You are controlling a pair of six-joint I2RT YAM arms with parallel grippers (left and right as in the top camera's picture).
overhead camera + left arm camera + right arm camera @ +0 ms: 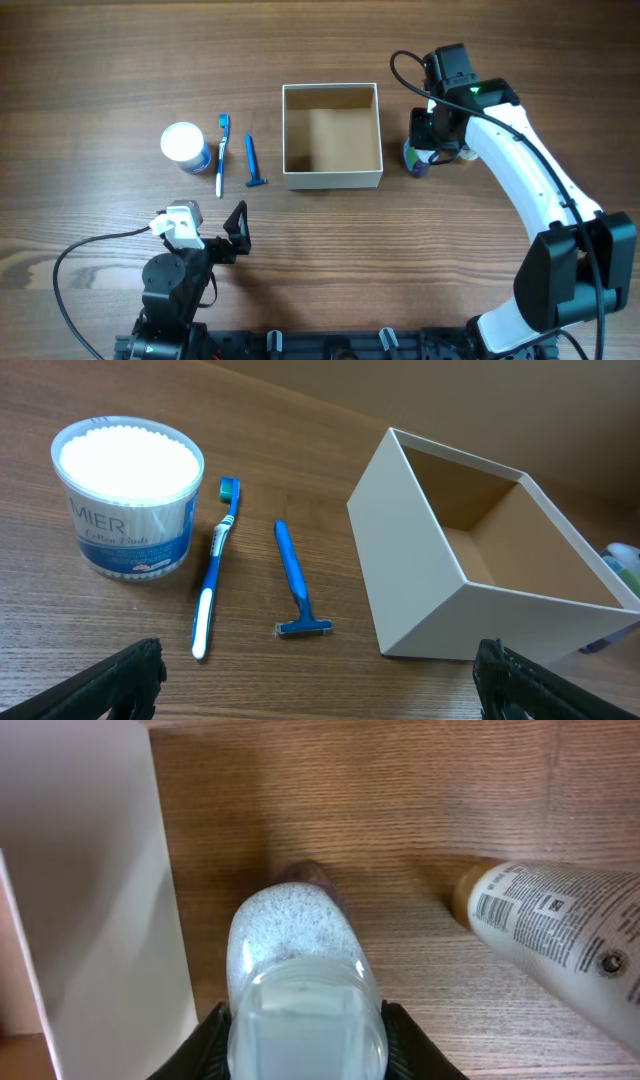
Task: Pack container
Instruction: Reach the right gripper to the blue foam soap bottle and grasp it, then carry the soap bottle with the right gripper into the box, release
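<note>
The container (332, 180) is a square open cardboard box with cream walls and a tan inside, and it is empty. It also shows in the left wrist view (410, 560) and at the left of the right wrist view (80, 870). My right gripper (432, 150) is just right of the container. In the right wrist view the gripper (305, 1055) is shut on a pale speckled bottle (300, 950). My left gripper (238, 225) is open and empty near the front edge, its jaws (320, 690) wide apart.
A round cotton-swab jar (185, 146), a blue and white toothbrush (222, 155) and a blue razor (252, 162) lie left of the container. A labelled amber bottle (560, 935) lies right of the held bottle.
</note>
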